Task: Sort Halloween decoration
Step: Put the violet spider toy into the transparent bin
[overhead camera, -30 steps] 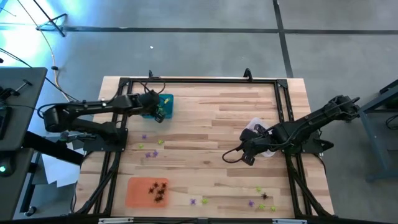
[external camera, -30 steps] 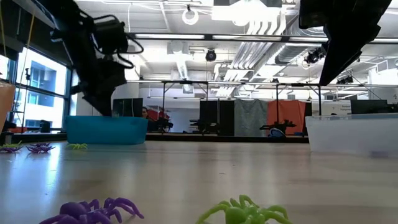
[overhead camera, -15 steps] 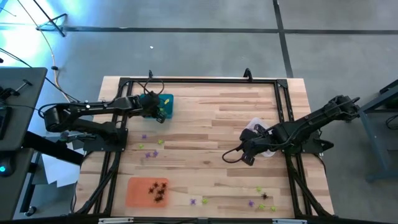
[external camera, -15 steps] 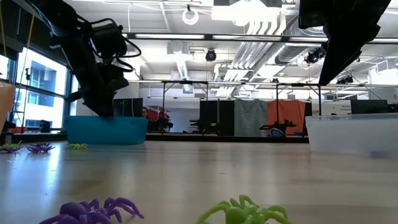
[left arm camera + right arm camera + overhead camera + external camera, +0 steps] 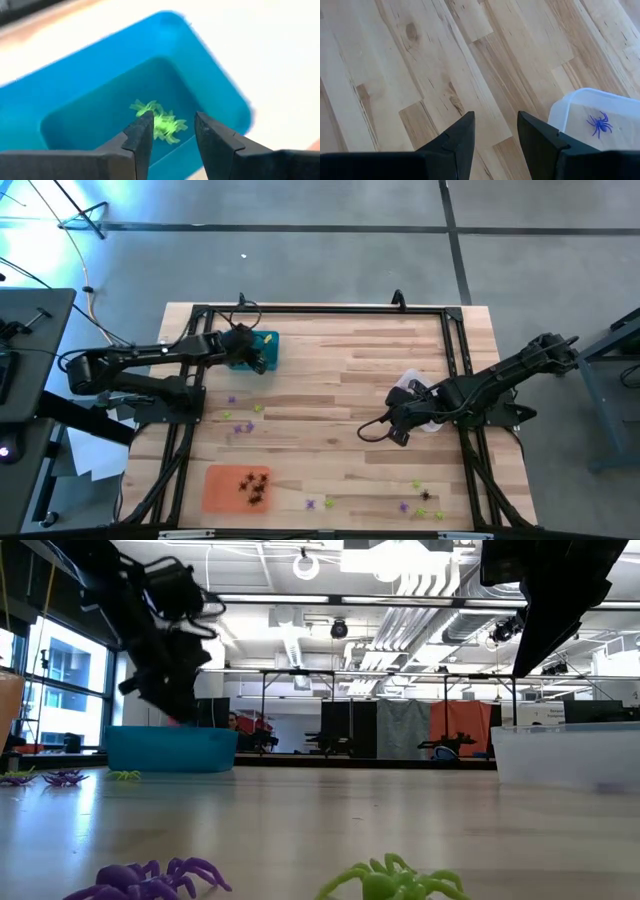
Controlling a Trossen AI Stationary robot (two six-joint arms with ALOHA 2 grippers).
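Butcher-block worktop [image 5: 360,380] under a black frame, open-plan workshop beyond. At the far left corner, left gripper [image 5: 172,131] poised over the teal tray [image 5: 262,350], fingers spread and empty, a clump of yellow-green spiders [image 5: 159,120] lying on the tray floor just beyond the fingertips; apparently a drop spot for that colour. At the near left corner, orange tray [image 5: 222,487] carrying a cluster of black spiders [image 5: 255,486], so 1 colour to each tray by the look of it. Against the right edge, clear tray [image 5: 592,117] with 1 purple spider [image 5: 598,124] inside, likely reserved for purple. Right gripper [image 5: 496,131] waiting just beside that tray over bare wood, fingers parted, holding nothing.

Sorting only part done, judging by what lies loose: a scatter of purple and yellow-green pieces [image 5: 240,418] between the teal and orange trays near the left edge, and a second scatter [image 5: 422,498] along the near edge toward the right corner, 1 dark piece among them. Closest to the table-level camera, 1 loose purple spider [image 5: 150,878] and 1 loose yellow-green spider [image 5: 392,880] side by side on the wood.
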